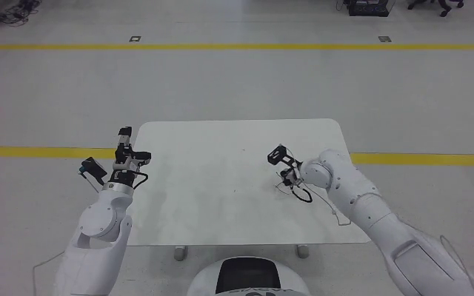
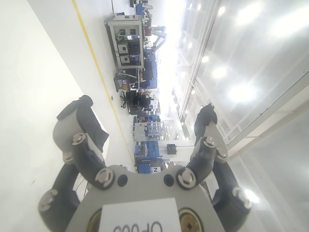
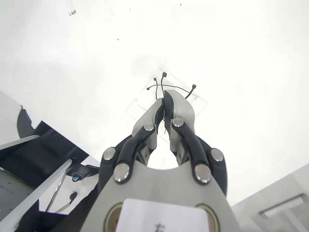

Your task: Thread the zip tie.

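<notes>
Right wrist view: your right pincer is clenched on a zip tie among loose ties; lifting may drag extras. Your left pincer hangs released.

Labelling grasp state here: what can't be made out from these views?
- Right wrist view: how many zip ties the right gripper pinches; its shut jaws cover the strands.
- Right wrist view: the clear tray beneath, whose edges fade into the white table.
- Top view: the zip ties are too small and sit under the wrist, so threading is unreadable.
</notes>
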Motion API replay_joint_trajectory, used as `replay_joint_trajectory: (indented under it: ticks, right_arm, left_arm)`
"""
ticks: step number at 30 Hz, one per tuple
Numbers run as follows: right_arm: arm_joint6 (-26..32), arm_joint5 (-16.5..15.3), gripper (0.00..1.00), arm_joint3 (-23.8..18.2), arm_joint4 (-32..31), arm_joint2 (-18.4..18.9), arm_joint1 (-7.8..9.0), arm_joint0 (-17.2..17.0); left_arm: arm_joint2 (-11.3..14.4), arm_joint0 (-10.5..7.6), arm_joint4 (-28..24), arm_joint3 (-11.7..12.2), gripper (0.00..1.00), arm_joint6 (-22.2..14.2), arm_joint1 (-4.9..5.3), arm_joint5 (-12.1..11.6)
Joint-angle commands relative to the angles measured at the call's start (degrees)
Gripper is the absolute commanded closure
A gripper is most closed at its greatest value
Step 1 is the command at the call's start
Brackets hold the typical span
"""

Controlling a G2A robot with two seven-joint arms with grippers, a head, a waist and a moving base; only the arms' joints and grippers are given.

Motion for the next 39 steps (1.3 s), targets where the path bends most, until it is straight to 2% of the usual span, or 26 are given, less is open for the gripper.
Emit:
replay_joint_trajectory:
  ticks: [1, 6, 10, 15, 20, 32, 36, 39]
  right_arm:
    - [-1.0, 0.0, 1.00, -2.2, 2.7, 1.4, 1.65, -1.3]
    - [-3.9, 0.0, 1.00, -7.1, 11.9, 4.4, 5.93, -4.7]
    - [-5.7, 0.0, 1.00, -9.4, 22.8, 5.7, 9.36, -6.9]
    - [-6.0, 0.0, 1.00, -9.9, 33.0, 4.9, 11.86, -7.4]
    - [-5.1, 0.0, 1.00, -9.6, 40.2, 2.8, 13.02, -6.7]
    - [-4.9, 0.0, 1.00, -9.6, 41.0, 2.5, 13.08, -6.7]
    - [-0.1, 0.0, 1.00, -9.3, 51.8, 4.9, 13.30, -7.6]
    - [5.2, 0.0, 1.00, -8.7, 57.3, 7.7, 13.83, -8.3]
  left_arm:
    - [0.0, 0.00, 0.0, 0.0, 0.00, 0.0, 0.00, 0.0]
    - [0.0, 0.00, 0.0, 0.0, 0.00, 0.0, 0.00, 0.0]
    - [0.0, 0.00, 0.0, 0.0, 0.00, 0.0, 0.00, 0.0]
    - [0.0, 0.00, 0.0, 0.0, 0.00, 0.0, 0.00, 0.0]
    - [0.0, 0.00, 0.0, 0.0, 0.00, 0.0, 0.00, 0.0]
    - [0.0, 0.00, 0.0, 0.0, 0.00, 0.0, 0.00, 0.0]
    - [0.0, 0.00, 0.0, 0.0, 0.00, 0.0, 0.00, 0.0]
    - [0.0, 0.00, 0.0, 0.0, 0.00, 0.0, 0.00, 0.0]
